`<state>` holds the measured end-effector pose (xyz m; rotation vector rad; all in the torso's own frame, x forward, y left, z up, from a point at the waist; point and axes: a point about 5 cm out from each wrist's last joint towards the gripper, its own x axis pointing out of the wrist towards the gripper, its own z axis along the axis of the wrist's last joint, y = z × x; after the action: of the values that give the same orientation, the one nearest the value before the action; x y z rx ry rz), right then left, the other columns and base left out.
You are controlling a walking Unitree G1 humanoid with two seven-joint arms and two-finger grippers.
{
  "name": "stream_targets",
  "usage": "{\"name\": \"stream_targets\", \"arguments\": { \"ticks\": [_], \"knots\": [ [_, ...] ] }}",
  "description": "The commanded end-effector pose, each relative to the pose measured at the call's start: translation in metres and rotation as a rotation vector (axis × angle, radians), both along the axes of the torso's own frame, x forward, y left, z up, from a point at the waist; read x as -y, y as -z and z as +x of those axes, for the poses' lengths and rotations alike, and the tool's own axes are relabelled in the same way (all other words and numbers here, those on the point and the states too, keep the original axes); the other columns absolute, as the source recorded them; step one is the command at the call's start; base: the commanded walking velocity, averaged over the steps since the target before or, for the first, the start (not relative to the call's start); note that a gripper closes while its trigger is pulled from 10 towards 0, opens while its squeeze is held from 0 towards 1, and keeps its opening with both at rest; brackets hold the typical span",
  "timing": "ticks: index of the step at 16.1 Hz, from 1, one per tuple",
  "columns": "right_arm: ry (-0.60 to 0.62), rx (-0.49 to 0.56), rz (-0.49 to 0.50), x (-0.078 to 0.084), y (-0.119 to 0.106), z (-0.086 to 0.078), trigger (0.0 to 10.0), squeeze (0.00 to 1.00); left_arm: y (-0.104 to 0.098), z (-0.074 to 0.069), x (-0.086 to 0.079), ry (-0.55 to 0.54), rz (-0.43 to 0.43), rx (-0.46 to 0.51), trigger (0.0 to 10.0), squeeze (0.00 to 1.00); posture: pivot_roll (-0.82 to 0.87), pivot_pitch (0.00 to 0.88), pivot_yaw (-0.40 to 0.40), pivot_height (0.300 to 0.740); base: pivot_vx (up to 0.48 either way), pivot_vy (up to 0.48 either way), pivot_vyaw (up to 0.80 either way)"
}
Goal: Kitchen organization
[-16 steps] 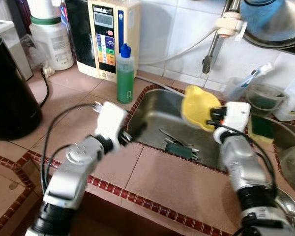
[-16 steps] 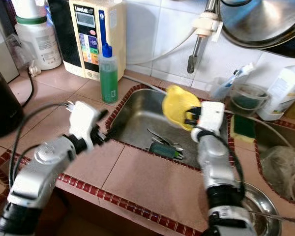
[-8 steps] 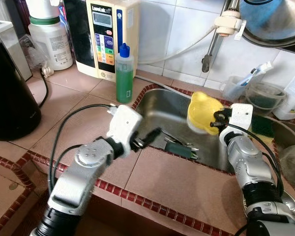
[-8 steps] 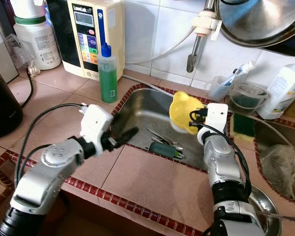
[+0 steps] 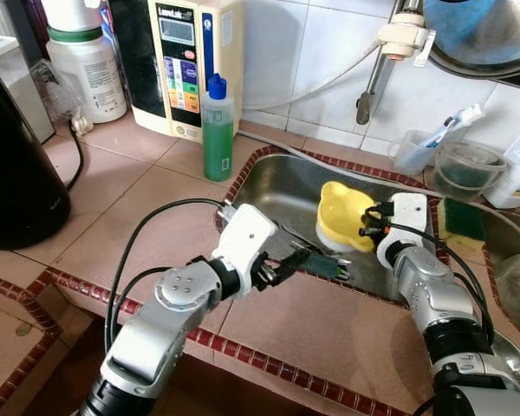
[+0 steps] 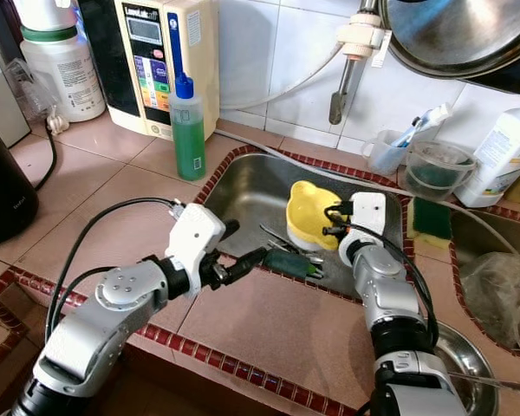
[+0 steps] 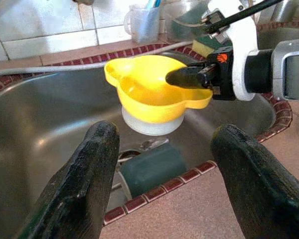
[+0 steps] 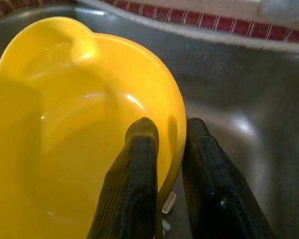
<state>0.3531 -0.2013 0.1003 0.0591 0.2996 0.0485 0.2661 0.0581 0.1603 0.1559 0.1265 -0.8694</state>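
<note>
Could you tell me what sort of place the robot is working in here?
Most likely a home kitchen: a steel sink set in a tiled counter, a green soap bottle beside it, and a tap on the tiled wall.

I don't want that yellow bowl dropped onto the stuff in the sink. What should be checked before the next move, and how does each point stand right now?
1. Right gripper shut on the yellow bowl, one finger inside the rim, one outside: ok.
2. Bowl upright, opening facing up: ok.
3. Bowl over the sink, inside its edges: ok.
4. Spot under the bowl free: not ok, a dark green item and metal utensils lie just below.
5. Left gripper open and apart from the bowl: ok.
6. Bowl empty: ok.
</note>
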Motion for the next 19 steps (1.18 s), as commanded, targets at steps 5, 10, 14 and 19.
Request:
{"name": "stream_targets", "arguments": {
  "ticks": [5,10,14,19],
  "knots": [
    [-0.042,-0.039,-0.01,-0.004,0.004,0.0,10.0,0.0,0.004,-0.006,0.004,0.013,0.024,-0.013,10.0,0.0,-0.01,0.033,-0.053,0.74,0.0,0.0,0.0],
    [-0.096,-0.1,-0.013,-0.01,0.013,-0.004,10.0,0.0,0.006,-0.007,0.002,0.012,0.045,-0.017,10.0,0.0,-0.01,0.038,-0.053,0.74,0.0,0.0,0.0],
    [-0.116,-0.135,-0.025,-0.012,0.017,-0.007,10.0,0.0,0.005,-0.006,0.002,0.012,0.045,-0.016,10.0,0.0,-0.01,0.038,-0.052,0.74,0.0,0.0,0.0],
    [-0.123,-0.143,-0.009,-0.013,0.018,-0.008,10.0,1.0,0.005,-0.007,0.002,0.018,0.046,-0.022,10.0,0.0,-0.01,0.042,-0.051,0.74,0.0,0.0,0.0]
  ]
}}
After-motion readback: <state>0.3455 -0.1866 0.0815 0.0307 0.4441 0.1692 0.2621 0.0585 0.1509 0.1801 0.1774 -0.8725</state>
